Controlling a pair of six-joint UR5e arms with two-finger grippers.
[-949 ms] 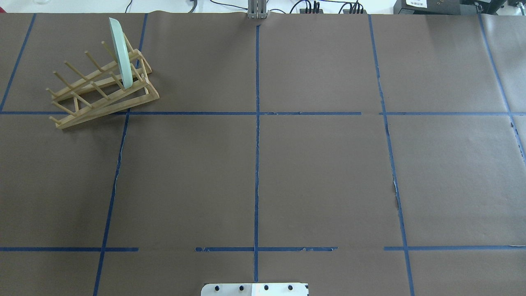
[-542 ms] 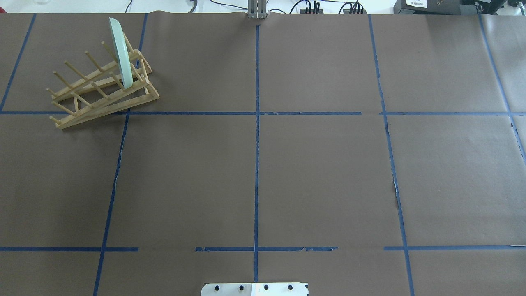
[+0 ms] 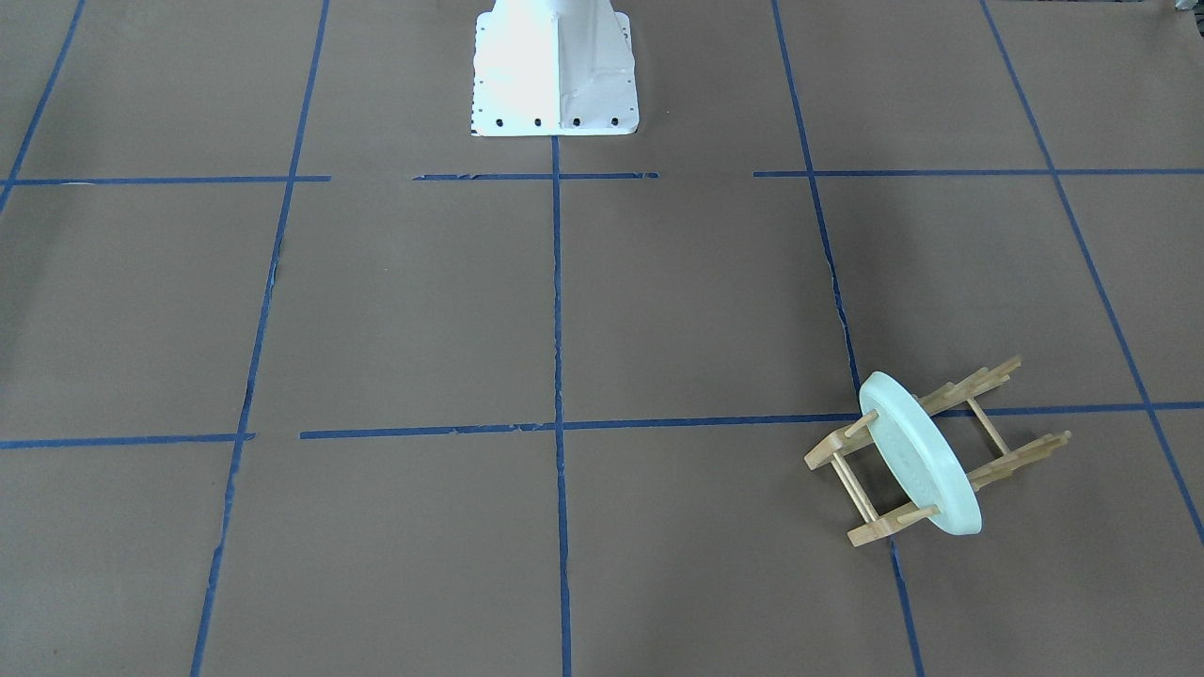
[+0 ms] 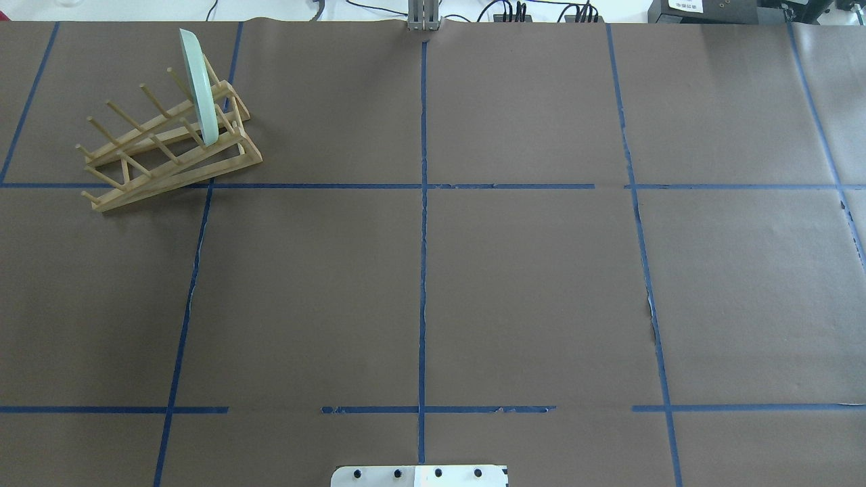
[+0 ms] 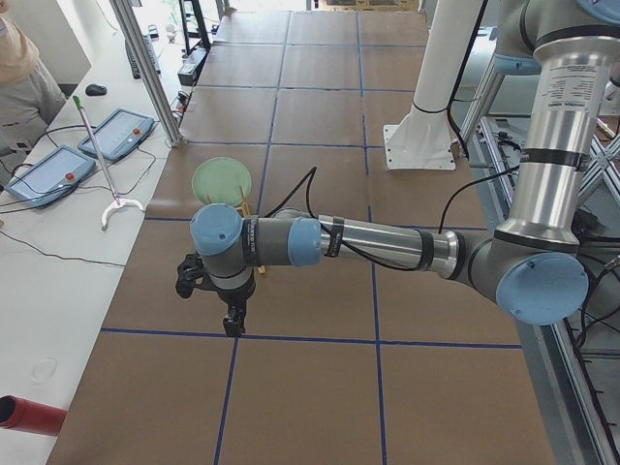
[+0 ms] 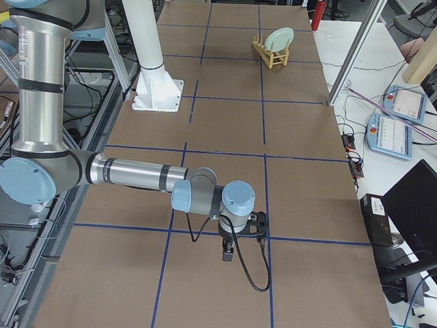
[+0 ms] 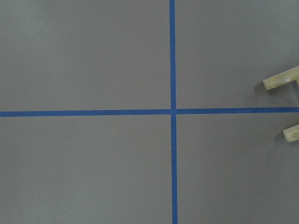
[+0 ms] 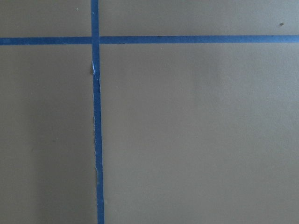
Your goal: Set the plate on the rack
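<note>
The pale mint-green plate (image 4: pixel 200 88) stands on edge between the pegs at one end of the light wooden rack (image 4: pixel 169 154), far left on the table. Both also show in the front-facing view, plate (image 3: pixel 922 465) and rack (image 3: pixel 1030 449), and in the right view, plate (image 6: pixel 280 39) and rack (image 6: pixel 268 56). Two rail ends (image 7: pixel 280 80) show at the left wrist view's right edge. My left gripper (image 5: pixel 231 325) hangs over the paper apart from the plate (image 5: pixel 218 181); my right gripper (image 6: pixel 229 254) hangs far from the rack. I cannot tell whether either is open or shut.
Brown paper with a blue tape grid (image 4: pixel 423 270) covers the table. The white robot base (image 3: pixel 555 66) stands at the robot's edge. An operator (image 5: pixel 19 87), control tablets (image 5: pixel 116 131) and a red cylinder (image 5: pixel 29 415) are on the side bench.
</note>
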